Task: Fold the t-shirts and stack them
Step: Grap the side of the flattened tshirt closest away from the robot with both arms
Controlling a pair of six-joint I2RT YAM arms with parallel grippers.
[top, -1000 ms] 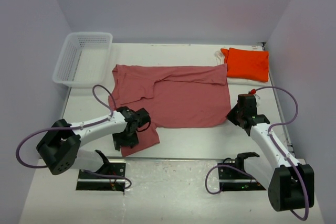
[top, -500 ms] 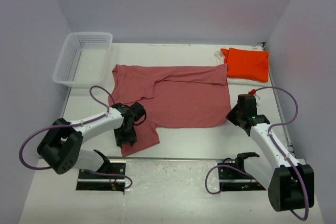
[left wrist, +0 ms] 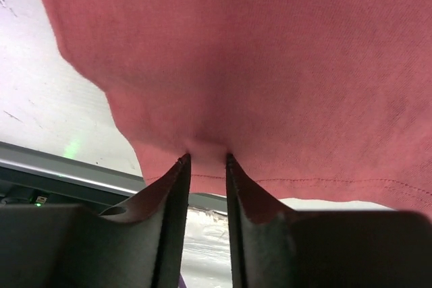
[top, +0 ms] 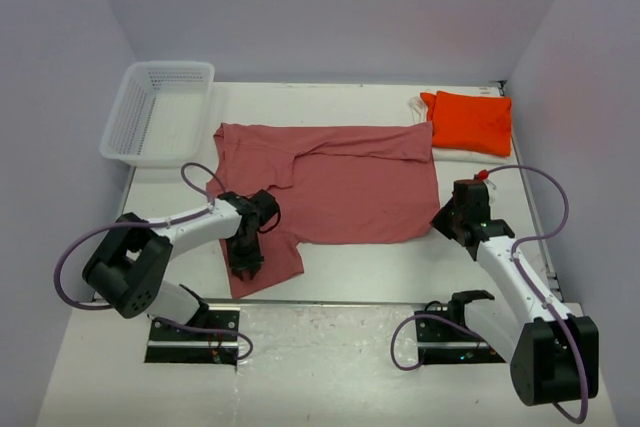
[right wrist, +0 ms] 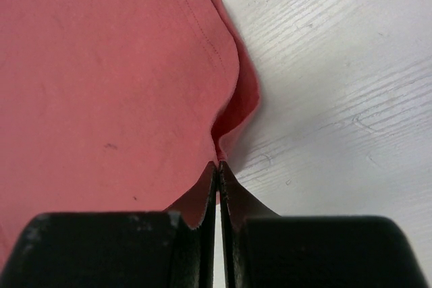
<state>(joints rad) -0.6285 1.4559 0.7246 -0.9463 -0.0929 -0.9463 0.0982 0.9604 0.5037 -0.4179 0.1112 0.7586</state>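
Observation:
The dusty rose-red t-shirt (top: pixel 350 182) lies spread flat across the middle of the table. My left gripper (top: pixel 245 252) is over its near-left sleeve. In the left wrist view the jaws (left wrist: pixel 206 158) stand a narrow gap apart, with their tips pressed on the cloth (left wrist: pixel 270 65) just inside the hem. My right gripper (top: pixel 447 219) is shut on the shirt's near-right edge, and the right wrist view (right wrist: pixel 218 164) shows a raised fold of cloth (right wrist: pixel 236 109) pinched there. The folded bright orange t-shirt (top: pixel 470 122) lies at the far right on the white t-shirt (top: pixel 420 107), which shows only along its edge.
A white plastic mesh basket (top: pixel 170 65) stands at the far left. The table's near edge and a metal rail (left wrist: pixel 61 173) run just on the near side of the left gripper. Side walls close in the table on the left and right.
My left gripper has moved a little away from the table's near edge, further onto the sleeve, and its elbow has swung right. The right arm and the shirts have not moved.

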